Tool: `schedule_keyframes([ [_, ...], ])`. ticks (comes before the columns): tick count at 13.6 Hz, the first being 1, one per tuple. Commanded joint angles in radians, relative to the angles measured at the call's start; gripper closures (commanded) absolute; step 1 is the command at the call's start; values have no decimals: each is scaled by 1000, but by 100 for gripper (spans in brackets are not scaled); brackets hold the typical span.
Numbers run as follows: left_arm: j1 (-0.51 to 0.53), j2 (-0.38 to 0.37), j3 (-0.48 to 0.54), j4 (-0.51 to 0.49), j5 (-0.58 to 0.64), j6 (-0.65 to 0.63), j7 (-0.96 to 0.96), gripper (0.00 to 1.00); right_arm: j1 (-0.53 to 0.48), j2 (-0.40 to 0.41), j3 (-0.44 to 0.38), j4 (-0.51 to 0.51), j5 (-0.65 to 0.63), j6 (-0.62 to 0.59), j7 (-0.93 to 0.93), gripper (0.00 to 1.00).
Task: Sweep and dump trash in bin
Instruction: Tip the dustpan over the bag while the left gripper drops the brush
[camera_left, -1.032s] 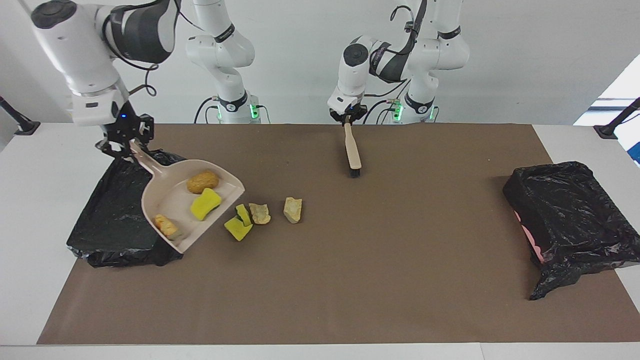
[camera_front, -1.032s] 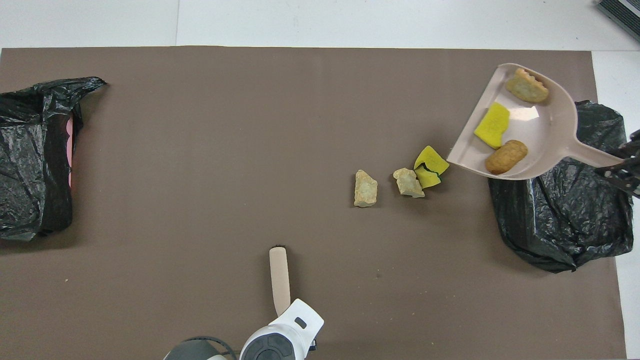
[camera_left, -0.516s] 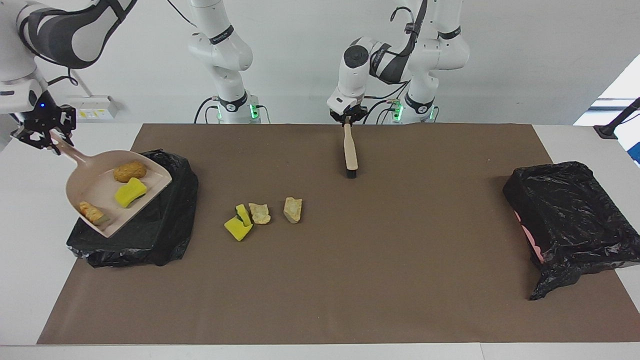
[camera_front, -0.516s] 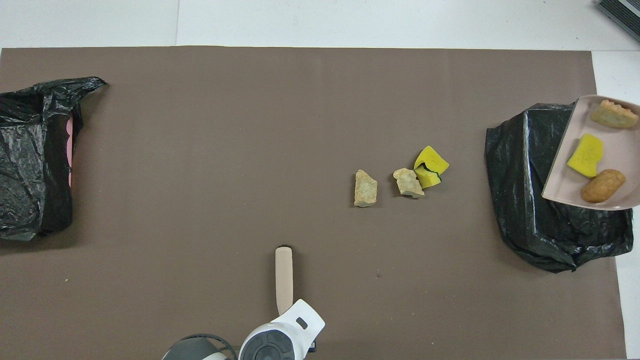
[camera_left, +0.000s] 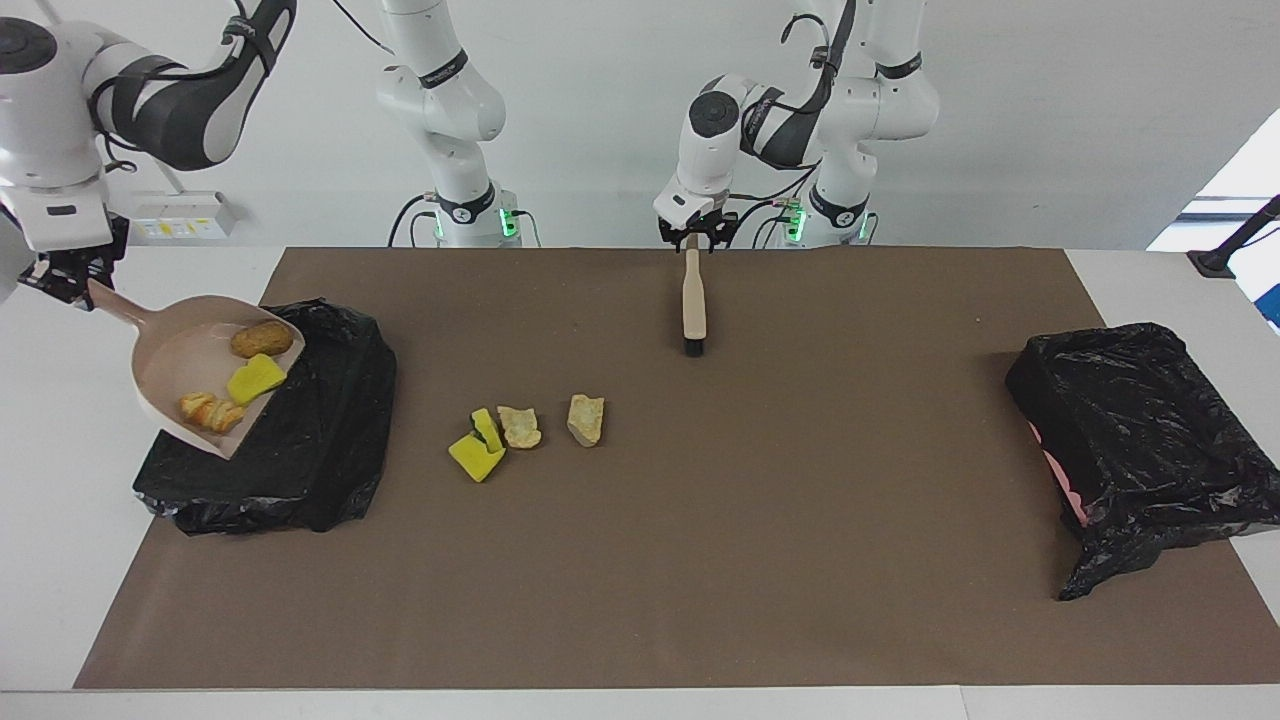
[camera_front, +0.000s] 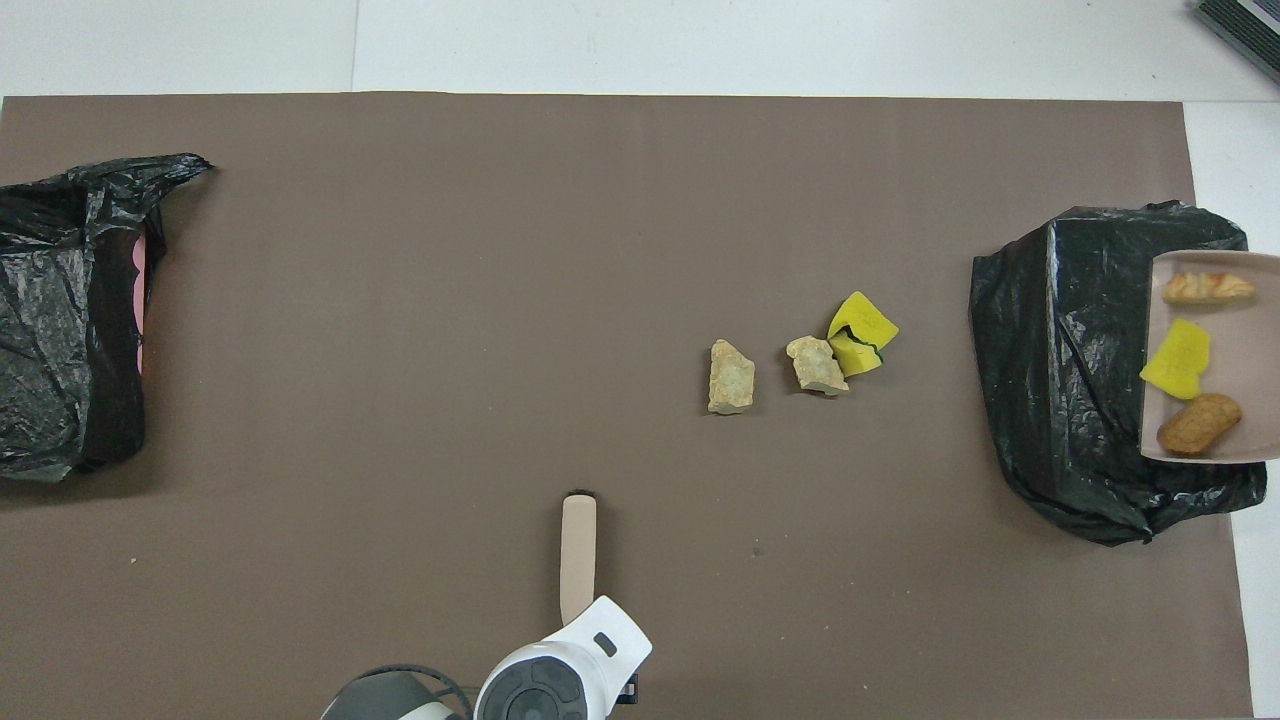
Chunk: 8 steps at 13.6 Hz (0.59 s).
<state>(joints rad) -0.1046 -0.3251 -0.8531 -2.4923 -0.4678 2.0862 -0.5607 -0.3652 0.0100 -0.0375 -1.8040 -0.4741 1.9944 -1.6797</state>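
While the right end effector (camera_left: 75, 283) grips the dustpan (camera_left: 170, 375) tilted over the black-bagged bin (camera_left: 300, 450), three scraps (camera_left: 235, 375) sit near its lip and three more (camera_left: 520, 428) lie on the counter (camera_left: 700, 550). If the pan tips unevenly, pieces could spill outside the bin. The left end effector (camera_left: 692, 243) is opening around the brush (camera_left: 692, 305) handle.

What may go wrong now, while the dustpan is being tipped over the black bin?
The dustpan held by the right gripper hangs over the edge of the bin toward the right arm's end, so its three scraps may fall outside. Three scraps remain on the mat, and the brush at the left gripper is away from them.
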Motion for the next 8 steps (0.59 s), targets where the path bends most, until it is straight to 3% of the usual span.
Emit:
schedule_keyframes([
  [1,-6,9,63,65,-8,-3,60,0,60,-74,2,-103,-144,44,-17,100],
  [3,-4,8,109,104,33,-21,126,0,91,-76,2,-104,-211,43,-15,100],
  [6,-9,18,276,171,185,-26,226,0,137,-73,4,-95,-299,34,-11,100],
  [8,-20,81,389,232,304,-29,289,0,237,-76,4,-92,-438,-8,44,100],
])
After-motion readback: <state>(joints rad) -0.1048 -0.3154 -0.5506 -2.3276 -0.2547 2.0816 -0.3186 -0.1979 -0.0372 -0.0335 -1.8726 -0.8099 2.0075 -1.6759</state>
